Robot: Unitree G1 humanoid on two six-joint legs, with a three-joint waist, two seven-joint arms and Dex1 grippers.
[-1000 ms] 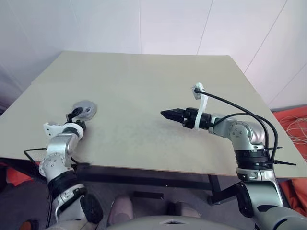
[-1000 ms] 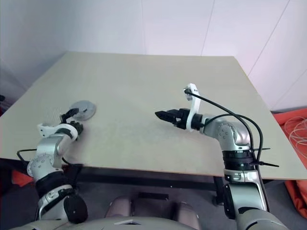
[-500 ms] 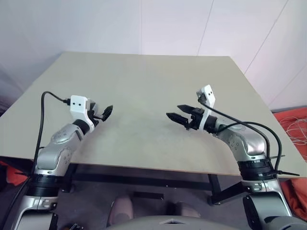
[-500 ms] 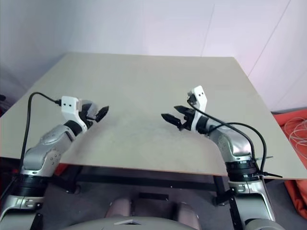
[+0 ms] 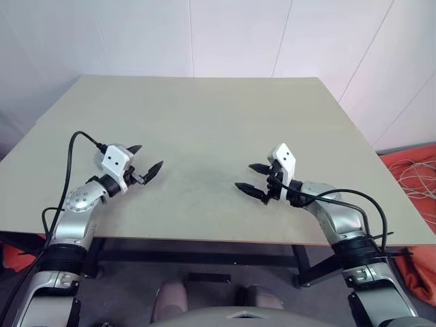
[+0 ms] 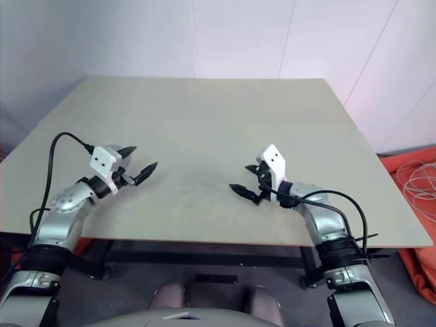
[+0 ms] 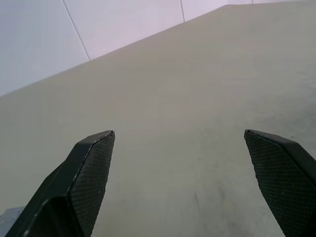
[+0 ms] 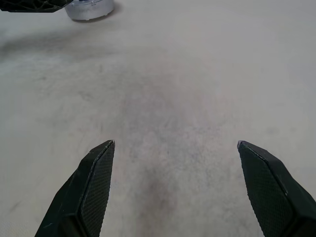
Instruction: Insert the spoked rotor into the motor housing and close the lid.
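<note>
I am holding my left tool (image 5: pixel 150 155) and right tool (image 5: pixel 244 176) wide open and empty over the desk (image 5: pixel 204 116). The left one has already lifted off the lid (image 8: pixel 89 7), which is sitting beside it on the desk. I am judging the motor closed.

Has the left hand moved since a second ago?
Yes. The left hand has lifted off the near left part of the table, rolled over, and now hangs open above it, pointing toward the right hand.
</note>
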